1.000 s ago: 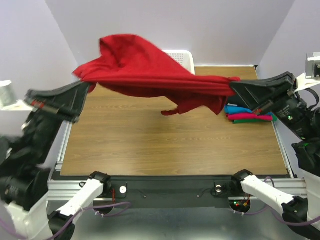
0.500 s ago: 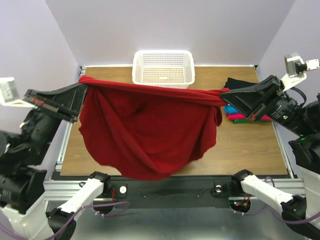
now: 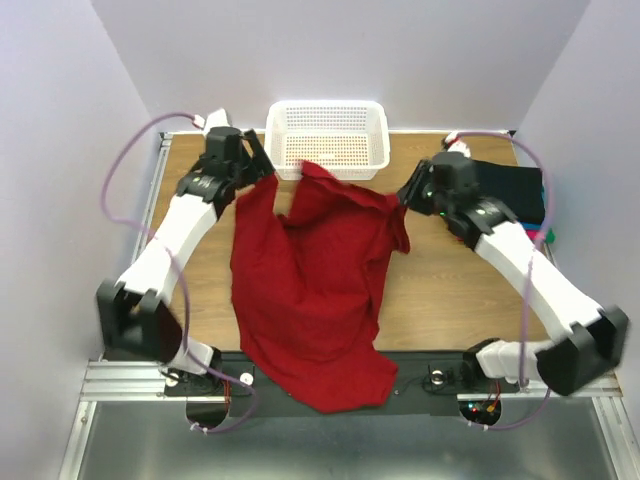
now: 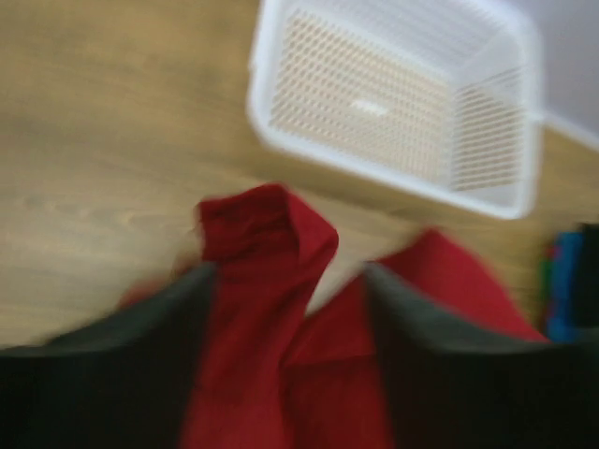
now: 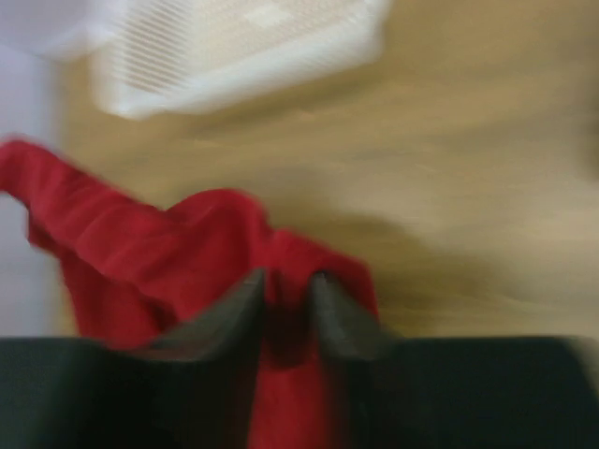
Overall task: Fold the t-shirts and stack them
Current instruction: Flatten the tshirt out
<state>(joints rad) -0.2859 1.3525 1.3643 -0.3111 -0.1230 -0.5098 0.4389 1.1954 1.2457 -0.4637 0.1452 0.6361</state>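
Red shirt [image 3: 310, 290] lies spread on the counter [image 3: 450, 300], with its bottom hanging off the near edge. Right fingers [image 5: 234, 313] pinch one top corner to pull it flat. Left fingers [image 4: 178, 318] have cloth between them, but I cannot tell if they grip.

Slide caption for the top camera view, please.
Dark red t-shirt lying on the table, one end draped over the near edge, white basket behind.

One red t-shirt [image 3: 312, 290], one basket [image 3: 330, 135]
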